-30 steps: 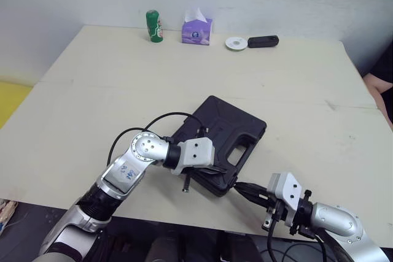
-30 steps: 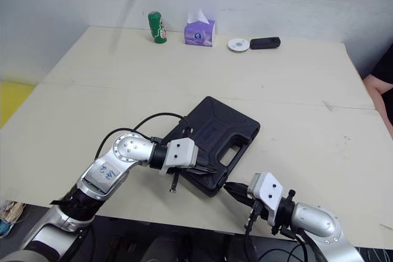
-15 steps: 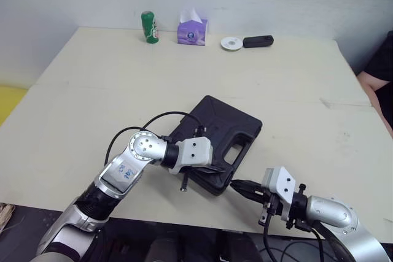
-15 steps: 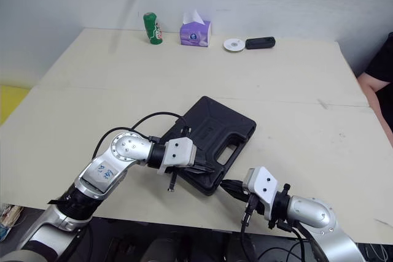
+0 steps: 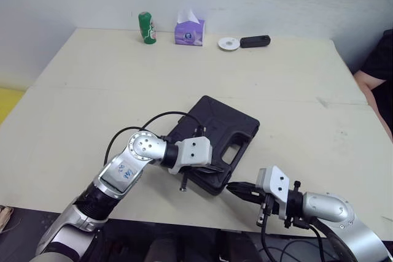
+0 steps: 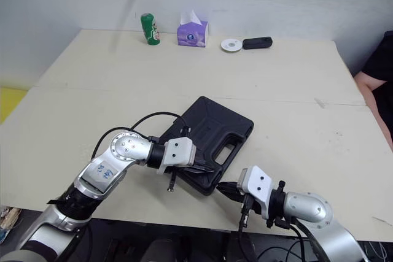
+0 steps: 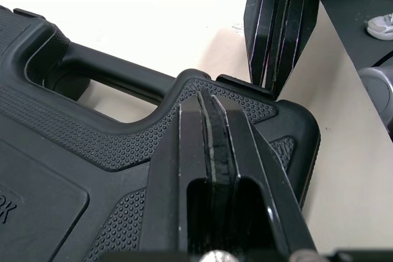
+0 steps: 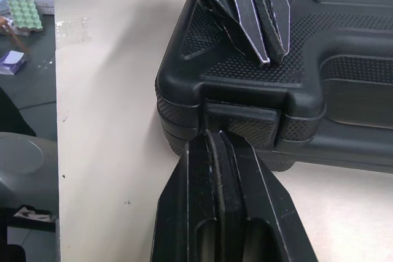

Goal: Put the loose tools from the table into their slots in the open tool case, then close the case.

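The black tool case (image 5: 227,130) lies closed on the table, handle toward the right. My left gripper (image 5: 215,169) is shut, its fingertips resting on the textured lid near the front corner (image 7: 206,99). My right gripper (image 5: 232,186) is shut too, with its tip against the small latch (image 8: 242,115) on the case's front edge. The two grippers nearly meet at that corner. I see no loose tools on the table.
At the far edge stand a green can (image 5: 145,27), a purple tissue box (image 5: 189,31), a white disc (image 5: 229,43) and a black oblong object (image 5: 255,42). A person's arm (image 5: 377,81) shows at the right edge. The table's front edge runs just below the case.
The camera has shifted a little. My right gripper has edged slightly closer to the case's front edge. The left gripper stays on the lid.
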Robot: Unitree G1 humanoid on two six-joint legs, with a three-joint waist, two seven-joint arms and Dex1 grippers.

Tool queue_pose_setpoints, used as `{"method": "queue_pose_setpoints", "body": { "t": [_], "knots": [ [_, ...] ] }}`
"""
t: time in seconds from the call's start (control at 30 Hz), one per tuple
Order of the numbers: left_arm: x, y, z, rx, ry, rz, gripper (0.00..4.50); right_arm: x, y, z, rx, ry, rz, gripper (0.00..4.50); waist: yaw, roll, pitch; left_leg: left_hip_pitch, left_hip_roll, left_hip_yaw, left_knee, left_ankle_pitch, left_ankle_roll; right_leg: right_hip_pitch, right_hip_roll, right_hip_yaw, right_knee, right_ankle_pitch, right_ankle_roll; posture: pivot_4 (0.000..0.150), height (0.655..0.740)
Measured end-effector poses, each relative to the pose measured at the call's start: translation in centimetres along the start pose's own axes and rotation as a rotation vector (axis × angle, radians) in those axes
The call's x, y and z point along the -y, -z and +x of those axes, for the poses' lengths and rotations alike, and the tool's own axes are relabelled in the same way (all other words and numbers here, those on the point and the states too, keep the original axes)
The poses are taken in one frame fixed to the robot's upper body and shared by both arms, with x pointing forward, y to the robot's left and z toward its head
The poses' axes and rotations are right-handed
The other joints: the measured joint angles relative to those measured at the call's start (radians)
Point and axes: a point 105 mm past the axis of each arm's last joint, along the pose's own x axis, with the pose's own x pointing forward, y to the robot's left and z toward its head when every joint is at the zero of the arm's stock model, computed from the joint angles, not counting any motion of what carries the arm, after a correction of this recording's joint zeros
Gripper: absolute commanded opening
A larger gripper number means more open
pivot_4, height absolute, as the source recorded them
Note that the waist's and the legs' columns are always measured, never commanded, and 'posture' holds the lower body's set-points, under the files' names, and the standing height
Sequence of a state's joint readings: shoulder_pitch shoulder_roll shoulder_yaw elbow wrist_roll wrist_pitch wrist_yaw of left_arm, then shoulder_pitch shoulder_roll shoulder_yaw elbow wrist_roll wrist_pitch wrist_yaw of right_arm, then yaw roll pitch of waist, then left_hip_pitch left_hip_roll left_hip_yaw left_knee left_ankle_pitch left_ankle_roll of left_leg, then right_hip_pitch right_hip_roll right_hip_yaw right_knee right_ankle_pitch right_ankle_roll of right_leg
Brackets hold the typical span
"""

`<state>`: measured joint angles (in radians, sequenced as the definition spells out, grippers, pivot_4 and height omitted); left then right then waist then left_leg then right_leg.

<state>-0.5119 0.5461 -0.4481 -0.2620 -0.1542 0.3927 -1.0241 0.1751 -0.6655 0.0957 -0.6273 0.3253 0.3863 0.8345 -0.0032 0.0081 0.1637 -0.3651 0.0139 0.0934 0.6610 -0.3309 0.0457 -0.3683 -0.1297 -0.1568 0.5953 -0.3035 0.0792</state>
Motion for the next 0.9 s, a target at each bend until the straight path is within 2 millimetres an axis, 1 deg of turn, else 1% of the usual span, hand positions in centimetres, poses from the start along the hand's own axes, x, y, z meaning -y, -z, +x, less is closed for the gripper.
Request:
{"method": "queue_pose_setpoints", "body": {
  "t": [0.13,0.3,0.5,0.57,0.63,0.67,0.8,0.9],
  "knots": [
    [0.0,0.1,-0.1,-0.005,-0.001,0.0,0.06,0.1,-0.1,0.2,-0.002,-0.011,-0.003,0.0,-0.001,0.0,0.0,0.003,0.0,0.0,-0.003,0.0,-0.002,0.001,0.0,0.0,0.0,0.0,-0.001,0.15,0.74],
    [0.0,0.3,-0.3,-0.015,-0.002,-0.002,0.06,0.4,-0.3,0.3,-0.002,-0.034,-0.019,0.0,0.0,-0.002,0.001,0.013,0.0,0.0,-0.012,0.002,-0.004,0.009,0.0,0.0,-0.004,-0.002,-0.004,0.15,0.74],
    [0.0,0.4,-0.4,-0.02,-0.005,-0.002,0.06,0.9,-0.8,0.2,0.008,-0.041,-0.03,0.0,0.001,-0.002,0.001,0.013,0.0,0.0,-0.014,0.003,-0.005,0.009,0.001,0.0,-0.004,-0.002,-0.005,0.15,0.74],
    [0.0,0.4,-0.4,-0.02,-0.006,-0.003,0.06,1.0,-1.3,0.2,0.028,-0.04,-0.037,0.0,0.001,-0.002,0.001,0.013,0.0,0.0,-0.014,0.003,-0.005,0.009,0.001,0.0,-0.004,-0.002,-0.005,0.15,0.74],
    [0.0,0.4,-0.3,-0.02,-0.007,-0.003,0.06,1.0,-2.5,0.4,0.072,-0.042,-0.064,0.0,0.003,-0.002,0.001,0.013,0.0,0.0,-0.014,0.002,-0.005,0.01,0.001,0.0,-0.004,-0.002,-0.005,0.15,0.74],
    [0.0,0.4,-0.3,-0.02,-0.007,-0.003,0.06,0.9,-2.7,0.4,0.08,-0.045,-0.07,0.0,0.004,-0.002,0.001,0.013,0.0,-0.001,-0.015,0.002,-0.005,0.009,0.001,0.0,-0.004,-0.003,-0.004,0.15,0.74],
    [0.0,0.2,-0.3,0.005,-0.016,0.021,0.06,0.6,-1.9,-0.2,0.052,-0.044,-0.04,0.0,0.017,-0.002,0.001,0.012,0.0,0.0,-0.014,0.002,-0.005,0.008,0.001,0.0,-0.006,-0.003,-0.003,0.15,0.74],
    [-0.3,0.3,-0.3,0.069,-0.049,0.006,0.06,0.8,-1.7,-1.1,0.035,-0.029,-0.037,0.0,0.026,-0.001,0.004,0.011,0.0,0.0,-0.014,0.002,-0.004,0.007,0.0,0.0,-0.006,-0.002,-0.003,0.15,0.74]
  ]
}}
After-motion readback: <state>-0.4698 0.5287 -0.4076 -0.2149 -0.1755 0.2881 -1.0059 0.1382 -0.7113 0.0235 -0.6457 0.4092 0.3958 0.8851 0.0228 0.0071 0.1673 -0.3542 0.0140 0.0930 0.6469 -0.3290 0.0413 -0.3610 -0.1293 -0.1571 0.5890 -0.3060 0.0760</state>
